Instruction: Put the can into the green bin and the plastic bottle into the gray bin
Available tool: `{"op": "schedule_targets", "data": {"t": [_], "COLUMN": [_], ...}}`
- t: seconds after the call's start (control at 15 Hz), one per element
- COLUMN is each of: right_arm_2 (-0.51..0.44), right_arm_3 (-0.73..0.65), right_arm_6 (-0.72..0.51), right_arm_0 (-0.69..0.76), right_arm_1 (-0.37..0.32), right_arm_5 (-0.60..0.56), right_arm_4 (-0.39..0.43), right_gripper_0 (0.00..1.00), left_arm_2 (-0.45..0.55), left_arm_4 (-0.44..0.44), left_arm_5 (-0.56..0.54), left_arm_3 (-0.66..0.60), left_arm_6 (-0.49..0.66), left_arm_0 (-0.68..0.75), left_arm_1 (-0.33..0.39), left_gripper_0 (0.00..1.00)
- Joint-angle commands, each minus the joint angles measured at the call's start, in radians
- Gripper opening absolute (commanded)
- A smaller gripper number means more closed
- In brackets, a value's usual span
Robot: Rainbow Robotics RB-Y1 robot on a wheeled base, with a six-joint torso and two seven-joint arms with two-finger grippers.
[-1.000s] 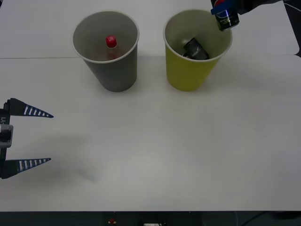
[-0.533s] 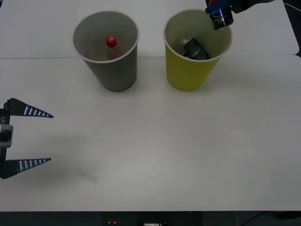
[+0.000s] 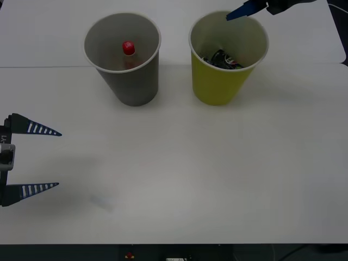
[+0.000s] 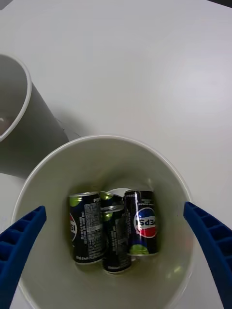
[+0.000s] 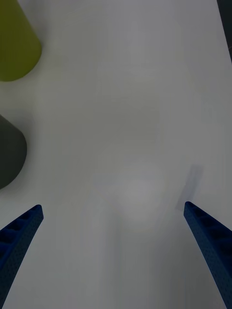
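Item 1: wide white table (image 3: 179,179), carrying both bins.

Item 2: large gray tapered cup-shaped bin with pale rim (image 3: 130,81), standing upright at 11 o'clock on the table.

Item 3: large yellow-green tapered cup-shaped bin with rolled rim (image 3: 217,87), upright at 1 o'clock, near the gray bin at its 3 o'clock and not touching it.

Item 4: left hand (image 3: 32,159), blue ribbed fingers spread wide and grasping nothing, well above the table at 8 o'clock, well apart from both bins.

Item 5: right hand (image 4: 116,256), blue fingers released and spread, directly over the green bin's mouth; in the front view a blue fingertip (image 3: 239,12) crosses the rim at 1 o'clock.

Item 6: small black cylindrical soda can with red-and-blue round logo (image 4: 143,222), lying inside the green bin on its floor, touching other black cans (image 4: 87,234) beside it.

Item 7: small clear plastic bottle with round red cap (image 3: 128,48), upright inside the gray bin.
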Motion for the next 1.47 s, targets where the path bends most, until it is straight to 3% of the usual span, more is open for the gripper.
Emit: {"op": "schedule_targets", "data": {"t": [0.07,0.47,0.87,1.07,1.47], "right_arm_2": [-0.015,-0.132,-0.359,-0.474,-0.608], "right_arm_3": [-0.011,-0.207,-0.519,-0.632,-0.666], "right_arm_6": [0.04,0.076,0.124,0.253,0.558], "right_arm_0": [0.003,0.158,0.451,0.631,0.888], "right_arm_1": [-0.017,-0.111,-0.192,-0.202,-0.206], "right_arm_5": [-0.048,-0.119,-0.194,-0.194,-0.194], "right_arm_4": [-0.032,-0.176,-0.333,-0.406,-0.541], "right_gripper_0": [1.0,1.0,1.0,1.0,1.0], "left_arm_2": [0.0,0.0,0.0,0.0,0.0], "left_arm_4": [0.0,0.0,0.0,0.0,0.0], "left_arm_5": [0.0,0.0,0.0,0.0,0.0], "left_arm_3": [0.0,0.0,0.0,0.0,0.0], "left_arm_6": [0.0,0.0,0.0,0.0,0.0], "left_arm_0": [0.0,0.0,0.0,0.0,0.0], "left_arm_1": [0.0,0.0,0.0,0.0,0.0], "left_gripper_0": [1.0,1.0,1.0,1.0,1.0]}}
